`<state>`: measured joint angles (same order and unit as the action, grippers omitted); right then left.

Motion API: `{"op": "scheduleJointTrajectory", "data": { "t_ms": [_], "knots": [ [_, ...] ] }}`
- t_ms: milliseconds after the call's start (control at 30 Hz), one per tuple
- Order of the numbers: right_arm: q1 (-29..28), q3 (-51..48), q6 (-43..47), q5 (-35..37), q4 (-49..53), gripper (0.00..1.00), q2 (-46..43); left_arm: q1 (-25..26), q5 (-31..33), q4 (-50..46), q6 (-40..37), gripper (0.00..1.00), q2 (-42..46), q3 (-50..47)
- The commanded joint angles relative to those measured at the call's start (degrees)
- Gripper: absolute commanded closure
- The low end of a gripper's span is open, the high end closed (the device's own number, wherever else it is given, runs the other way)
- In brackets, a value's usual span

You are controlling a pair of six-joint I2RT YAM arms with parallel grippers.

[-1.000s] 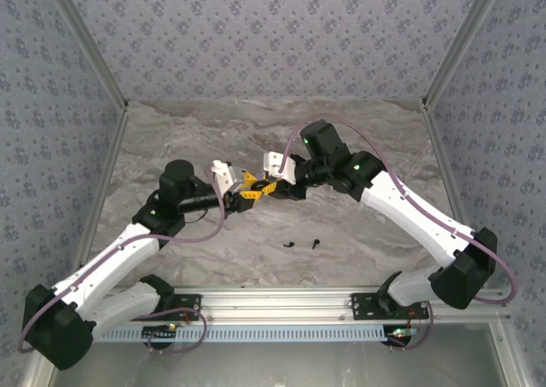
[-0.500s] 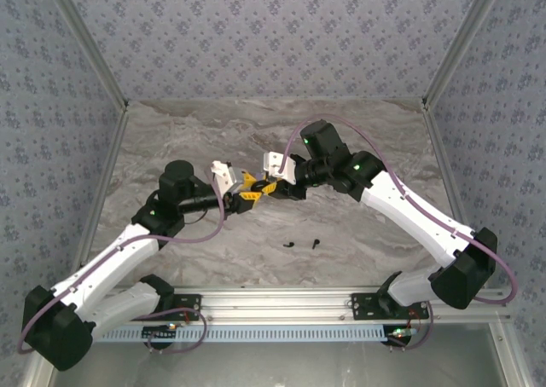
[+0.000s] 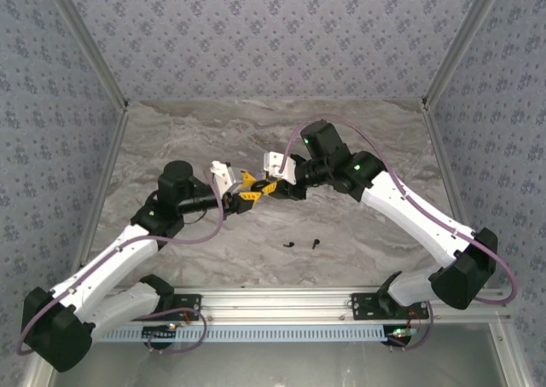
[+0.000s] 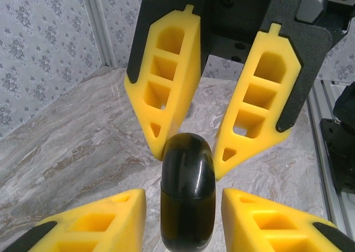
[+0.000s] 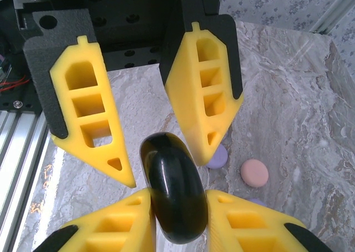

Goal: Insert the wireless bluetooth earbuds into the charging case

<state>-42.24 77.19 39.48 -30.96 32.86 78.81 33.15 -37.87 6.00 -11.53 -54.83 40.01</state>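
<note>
Right tool (image 5: 177, 191) clamped on black charging case (image 4: 187, 180) mid-air; left tool (image 4: 183, 192) flanks it, grip unclear. Two black earbuds (image 3: 290, 245) loose on worktop (image 3: 171, 140). Case looks closed; insertion judged not begun.

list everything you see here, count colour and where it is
black earbuds: 2, black, on the table near the front, slightly apart
black case: 1, glossy black, mid-table between both tools
lilac round pieces: 2, lilac, on the table below the tools
pink round piece: 1, pale pink, beside the lilac ones, not touching
table: 1, grey marble
walls: 3, patterned blue-grey
rail: 1, aluminium, near edge
left arm, right arm: 2, white and black
right tool: yellow fingers, shut on the black case
left tool: yellow fingers either side of the case, grip unclear
</note>
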Motion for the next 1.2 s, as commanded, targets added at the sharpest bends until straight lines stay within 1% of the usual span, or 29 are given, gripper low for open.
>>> {"op": "scheduleJointTrajectory", "data": {
  "t_ms": [0,133,267,367,467,600,733,833,933,1167],
  "knots": [
    [0.1,0.8,-0.5,-1.9,1.3,0.73,-1.4,0.4,-0.2,0.5,-0.5,0.61,-0.5,-0.1],
    [0.1,0.8,-0.5,-2.2,1.3,0.73,-1.4,0.4,-0.2,0.6,-0.5,0.61,-1.1,0.0],
    [0.1,0.7,-0.6,-2.6,1.3,0.72,-1.2,0.5,-0.2,0.8,-0.5,0.63,-1.4,0.2],
    [0.0,0.8,-0.7,-2.9,1.3,0.72,-0.9,0.5,-0.2,0.9,-0.3,0.67,-1.6,0.3],
    [0.0,1.0,-0.9,-2.6,1.2,0.72,-0.7,0.5,-0.2,0.8,-0.3,0.73,-1.8,0.4],
    [0.0,1.4,-1.3,-1.6,1.3,0.68,-0.6,0.5,0.0,0.8,-0.2,0.83,-1.6,0.5],
    [0.1,1.4,-1.8,-0.1,1.3,0.64,-0.8,0.5,-0.1,0.9,0.0,0.88,-1.6,0.6],
    [0.1,0.9,-2.4,1.0,0.7,0.53,-1.3,0.5,-0.3,1.1,0.3,0.9,-1.5,0.5],
    [0.0,0.3,-2.8,2.0,-0.4,0.47,-1.3,0.5,-0.4,1.1,0.5,0.9,-1.6,0.6],
    [0.0,0.7,-4.0,4.4,-2.0,0.46,-0.4,0.7,-0.5,0.9,0.5,0.91,-1.3,0.6]
  ]
}}
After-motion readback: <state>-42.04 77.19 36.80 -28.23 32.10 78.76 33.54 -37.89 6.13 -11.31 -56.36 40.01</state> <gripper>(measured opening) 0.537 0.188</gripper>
